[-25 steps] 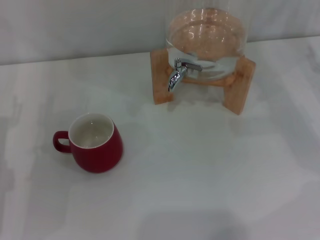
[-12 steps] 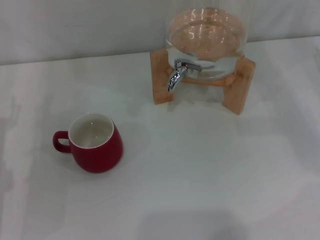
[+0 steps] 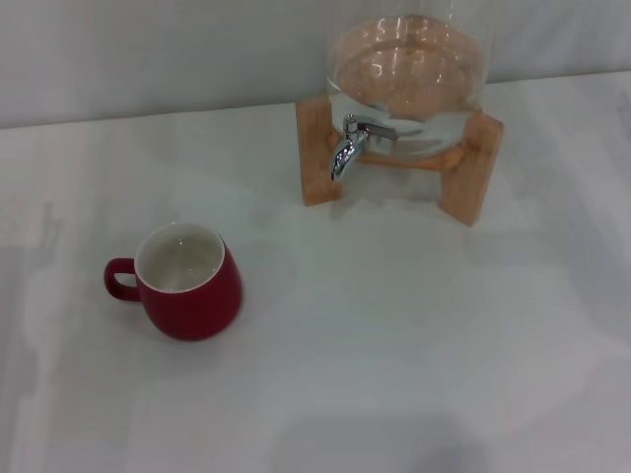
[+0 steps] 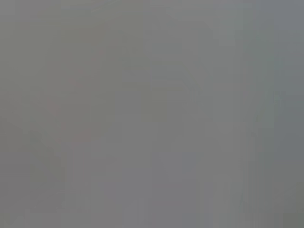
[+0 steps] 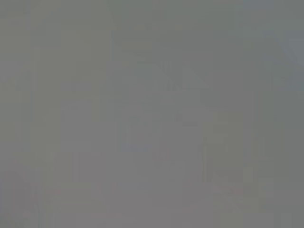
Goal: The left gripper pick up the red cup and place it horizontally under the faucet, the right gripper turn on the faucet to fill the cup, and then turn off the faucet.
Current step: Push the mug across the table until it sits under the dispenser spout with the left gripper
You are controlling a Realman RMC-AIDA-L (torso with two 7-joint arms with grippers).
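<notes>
The red cup (image 3: pixel 187 286) stands upright on the white table at the left of the head view, its white inside showing and its small loop handle pointing left. The chrome faucet (image 3: pixel 347 146) sticks out of a glass jar (image 3: pixel 406 71) at the back, spout curved down and nothing beneath it. The cup stands well to the front left of the faucet. Neither gripper appears in the head view. Both wrist views show only flat grey.
The glass jar rests on a wooden stand (image 3: pixel 465 177) at the back right. A pale wall runs behind the white table (image 3: pixel 394 335). A faint shadow lies on the table at the far left.
The cup, jar and faucet have not moved. A faint shadow at the far left of the table has shifted a little.
</notes>
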